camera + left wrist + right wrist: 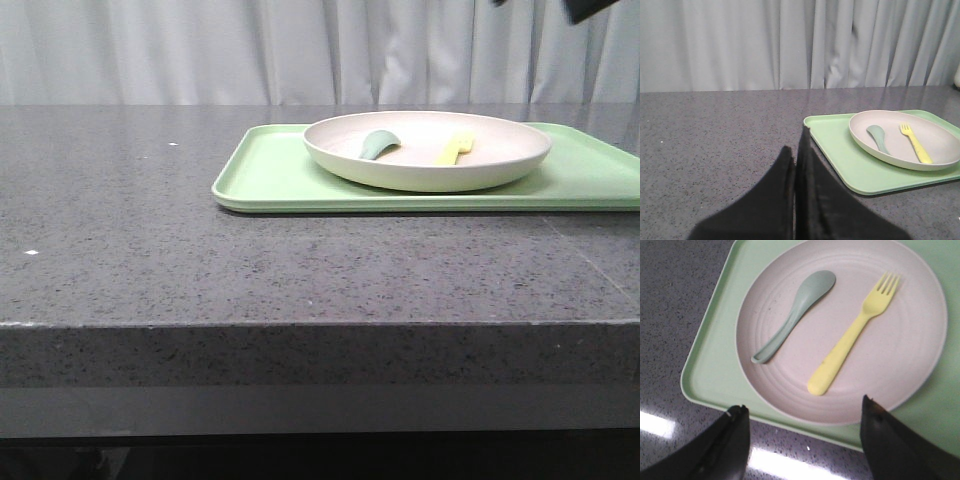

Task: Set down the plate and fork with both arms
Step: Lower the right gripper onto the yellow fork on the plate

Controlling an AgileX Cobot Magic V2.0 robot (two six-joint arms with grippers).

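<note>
The off-white plate (430,170) rests on a light-green tray (270,180) at the table's right. A pale yellow fork (455,150) lies in the plate beside a grey-green spoon (378,143). In the right wrist view the plate (900,365), fork (850,340) and spoon (792,317) lie below my right gripper (802,412), which is open, empty and high above the tray's edge. In the left wrist view my left gripper (795,150) is shut and empty over bare table, left of the tray (840,155); the plate (935,145) and fork (915,142) lie beyond.
The dark speckled table (130,230) runs to its front edge (300,325). A grey curtain (200,50) hangs behind. Part of the right arm (595,8) shows at the top right corner of the front view.
</note>
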